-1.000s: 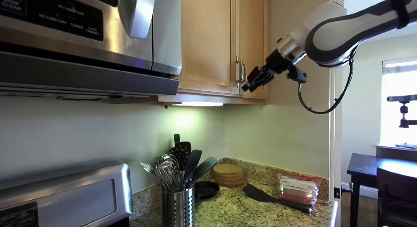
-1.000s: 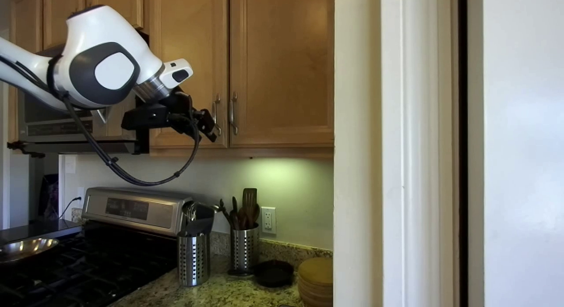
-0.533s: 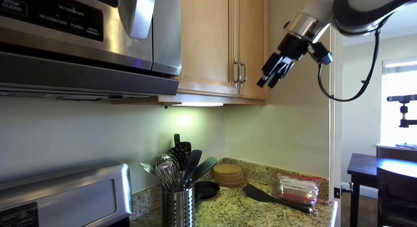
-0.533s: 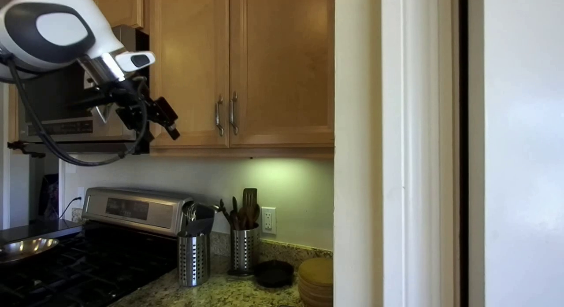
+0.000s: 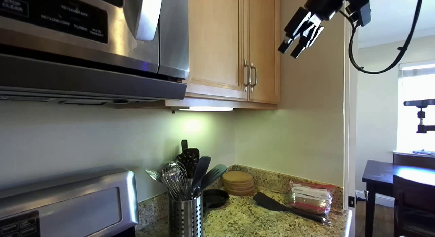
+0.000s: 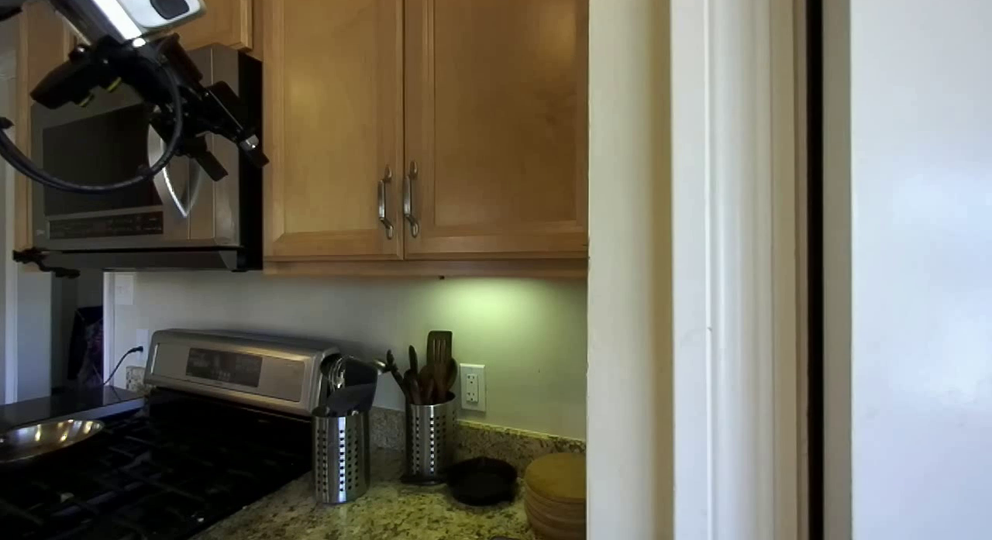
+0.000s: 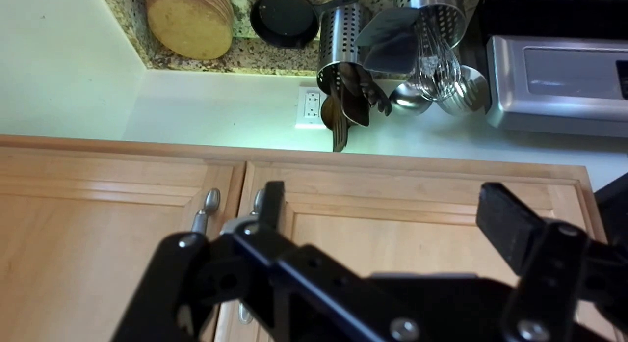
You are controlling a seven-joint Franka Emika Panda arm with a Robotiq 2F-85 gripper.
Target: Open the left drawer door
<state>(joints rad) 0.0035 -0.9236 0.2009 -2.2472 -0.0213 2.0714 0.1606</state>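
Note:
The left drawer door (image 6: 333,122), a honey-wood upper cabinet door, lies flush beside its matching neighbour in both exterior views. Its slim metal bar handle (image 6: 385,203) runs vertically near the edge where the two doors meet. My gripper (image 6: 235,160) hangs away from that handle, higher up and out in front of the cabinet. In an exterior view the gripper (image 5: 291,50) points down toward the doors with its fingers apart. From the wrist, the gripper (image 7: 385,202) spans the door (image 7: 392,244) with nothing between the pads; one finger covers most of the handle (image 7: 258,199).
The narrower-looking wood door (image 5: 263,36) has its own handle (image 5: 254,77) close by. A stainless microwave (image 6: 108,168) sits beside the cabinet. Below, the counter holds utensil canisters (image 6: 341,459), a small black pan (image 6: 482,482) and stacked round boards (image 5: 238,182).
My gripper has left the handle, spread its fingers and drawn up and back from the cabinet. The left door's handle edge has shifted slightly back, flush with its neighbour.

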